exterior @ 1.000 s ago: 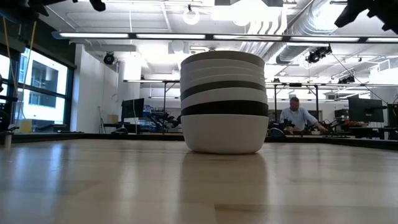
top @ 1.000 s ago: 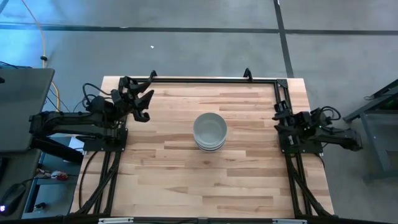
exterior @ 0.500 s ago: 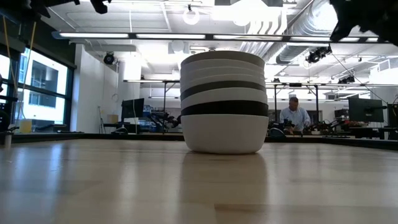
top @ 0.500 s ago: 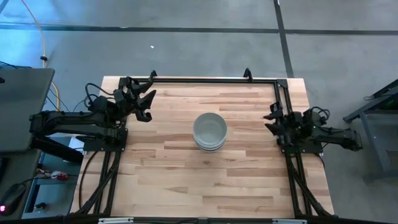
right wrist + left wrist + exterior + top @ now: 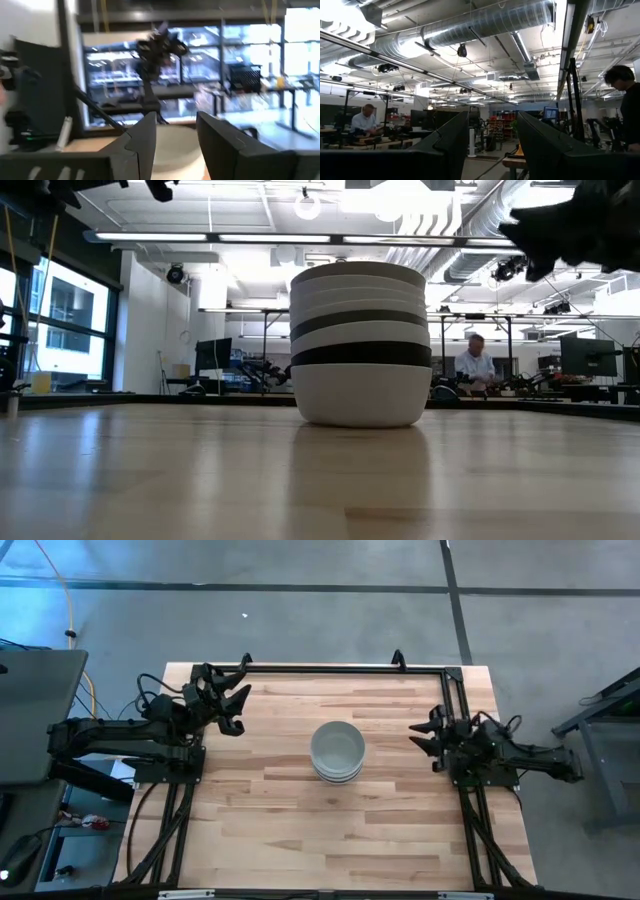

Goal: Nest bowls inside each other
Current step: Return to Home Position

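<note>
On wooden table (image 5: pixel 300 830) sit bowls (image 5: pixel 337 746), left end effector (image 5: pixel 237 710) and right end effector (image 5: pixel 424 738) splayed.

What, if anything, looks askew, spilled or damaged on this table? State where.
Nothing stands out. The bowls sit in one level nested stack in the middle of the table. The left gripper and right gripper are open, well clear.
</note>
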Controlling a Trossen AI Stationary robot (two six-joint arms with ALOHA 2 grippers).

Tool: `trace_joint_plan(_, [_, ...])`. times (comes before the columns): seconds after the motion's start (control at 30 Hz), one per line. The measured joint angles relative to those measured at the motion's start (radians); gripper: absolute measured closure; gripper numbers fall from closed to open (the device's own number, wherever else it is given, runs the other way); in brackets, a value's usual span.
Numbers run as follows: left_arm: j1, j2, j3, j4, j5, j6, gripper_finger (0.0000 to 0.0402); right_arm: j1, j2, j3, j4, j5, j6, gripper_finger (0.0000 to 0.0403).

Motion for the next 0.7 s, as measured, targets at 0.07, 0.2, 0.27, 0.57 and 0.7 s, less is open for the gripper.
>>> trace_joint_plan(0.07, [0.000, 0.000, 0.000, 0.000, 0.000, 0.001, 0.0243, 0.000, 0.000, 0.000, -0.047, 0.049, 0.016, 0.0269])
trace_joint_plan(0.2, [0.000, 0.000, 0.000, 0.000, 0.005, 0.001, 0.0243, 0.000, 0.000, 0.000, -0.132, 0.139, 0.016, 0.0269])
trace_joint_plan(0.27, [0.000, 0.000, 0.000, 0.000, 0.018, 0.001, 0.0243, 0.000, 0.000, 0.000, -0.167, 0.155, -0.008, 0.0270])
trace_joint_plan(0.57, [0.000, 0.000, 0.000, 0.000, 0.026, -0.010, 0.0243, 0.000, 0.000, -0.001, -0.227, 0.163, -0.075, 0.0269])
trace_joint_plan(0.7, [0.000, 0.000, 0.000, 0.000, 0.027, -0.010, 0.0243, 0.000, 0.000, -0.001, -0.241, 0.162, -0.048, 0.0270])
